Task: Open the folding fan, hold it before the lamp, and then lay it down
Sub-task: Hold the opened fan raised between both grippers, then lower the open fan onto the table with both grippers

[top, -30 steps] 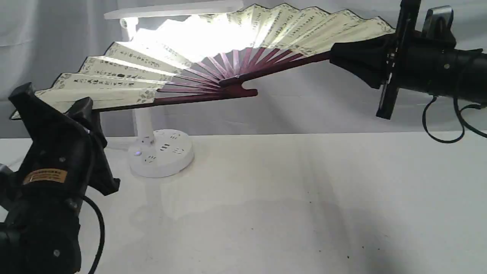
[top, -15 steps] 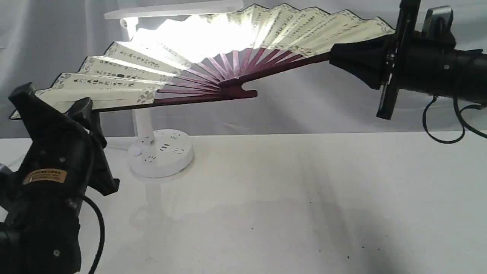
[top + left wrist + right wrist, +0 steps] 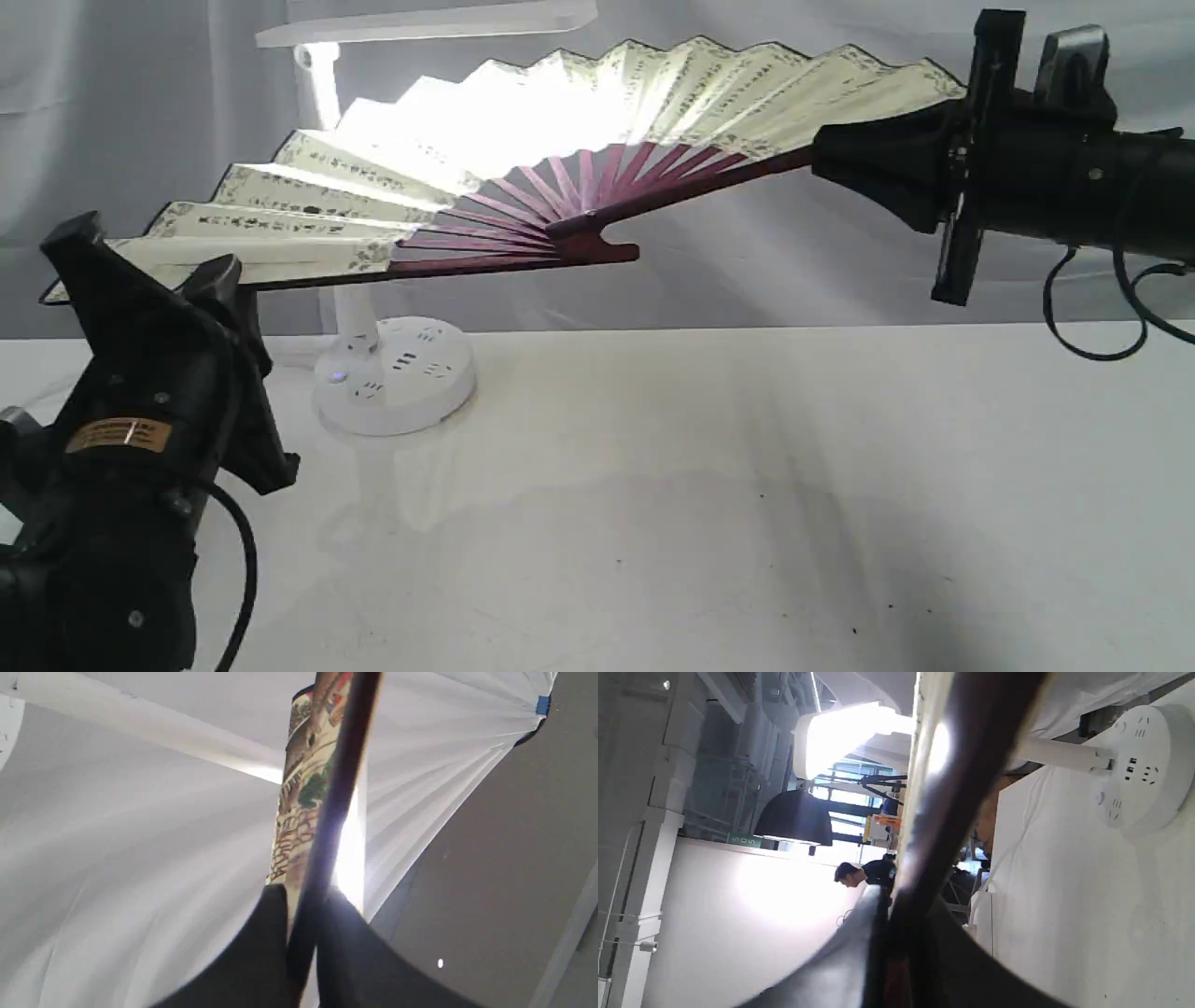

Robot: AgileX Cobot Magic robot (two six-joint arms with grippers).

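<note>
The folding fan (image 3: 523, 131) is spread wide open in the air, its cream leaf glowing where the lamp's light bar (image 3: 425, 23) shines behind it. The lamp's round base (image 3: 397, 383) stands on the table at the back left. My left gripper (image 3: 201, 275) is shut on the fan's left outer rib; that rib (image 3: 327, 826) runs straight out from between its fingers in the left wrist view. My right gripper (image 3: 826, 154) is shut on the right outer rib (image 3: 962, 788). The reddish-brown ribs meet at the pivot (image 3: 588, 245).
A white table (image 3: 709, 504) stretches under the fan. Grey-white cloth (image 3: 140, 93) hangs behind the lamp. A black cable (image 3: 1088, 308) loops under the right arm. The lamp base (image 3: 1141, 767) also shows in the right wrist view.
The whole fan has sunk a little and shifted slightly right with both grippers, so the light bar now stands free above the fan's top edge.
</note>
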